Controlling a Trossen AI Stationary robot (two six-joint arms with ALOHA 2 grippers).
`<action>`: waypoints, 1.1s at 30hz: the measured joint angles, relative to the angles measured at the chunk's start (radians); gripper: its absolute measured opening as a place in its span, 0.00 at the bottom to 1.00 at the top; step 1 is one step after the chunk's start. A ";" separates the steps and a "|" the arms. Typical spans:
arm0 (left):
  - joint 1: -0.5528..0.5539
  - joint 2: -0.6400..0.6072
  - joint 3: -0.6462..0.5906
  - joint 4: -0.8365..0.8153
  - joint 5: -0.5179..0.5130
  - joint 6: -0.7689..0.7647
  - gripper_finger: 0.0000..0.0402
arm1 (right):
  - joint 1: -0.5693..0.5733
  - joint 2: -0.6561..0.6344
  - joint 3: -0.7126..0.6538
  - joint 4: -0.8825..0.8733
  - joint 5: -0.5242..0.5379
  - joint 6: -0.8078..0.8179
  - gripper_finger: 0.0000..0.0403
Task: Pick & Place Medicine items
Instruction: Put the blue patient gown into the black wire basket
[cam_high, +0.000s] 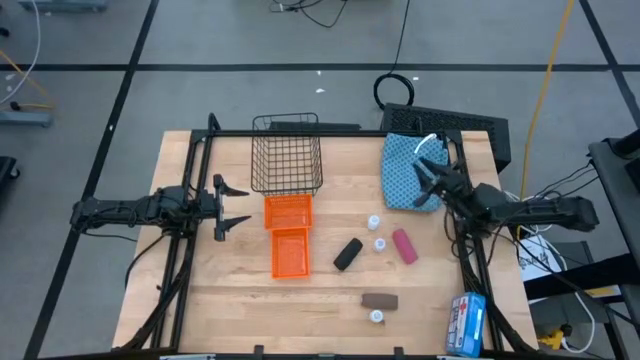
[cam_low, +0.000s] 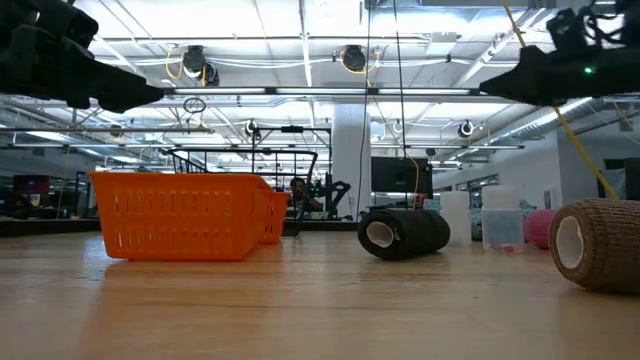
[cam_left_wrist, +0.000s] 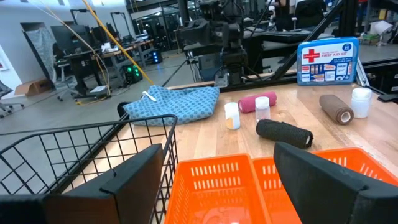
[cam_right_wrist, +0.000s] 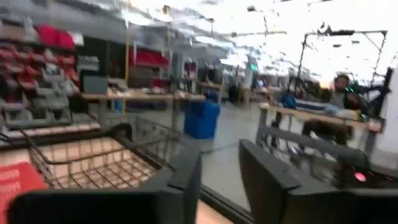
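Note:
The blue patterned pouch (cam_high: 402, 170) lies flat at the table's far right. My right gripper (cam_high: 428, 172) hangs over the pouch's right edge, open, tipped upward, with nothing between its fingers (cam_right_wrist: 221, 168). Three white vials (cam_high: 374, 222) (cam_high: 380, 243) (cam_high: 377, 316), a black oblong (cam_high: 348, 254), a pink oblong (cam_high: 404, 246) and a brown bar (cam_high: 379, 300) lie on the table right of centre. My left gripper (cam_high: 235, 207) waits open at the left, level, beside the orange baskets (cam_high: 289, 235).
A black wire basket (cam_high: 287, 152) stands at the far centre, with two orange baskets joined just in front of it. A blue-and-white first aid packet (cam_high: 466, 325) lies at the near right corner. Bare wood shows at the near left.

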 joint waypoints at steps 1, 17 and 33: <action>0.000 0.000 0.000 0.000 0.000 0.000 0.77 | -0.016 0.042 0.026 -0.006 0.000 0.011 0.34; 0.000 0.000 0.000 0.000 0.000 0.000 0.77 | -0.594 0.914 0.867 -1.318 -0.524 0.234 0.58; 0.000 0.000 0.000 0.000 -0.001 0.000 0.77 | -0.750 1.222 0.816 -1.195 -0.562 0.191 0.74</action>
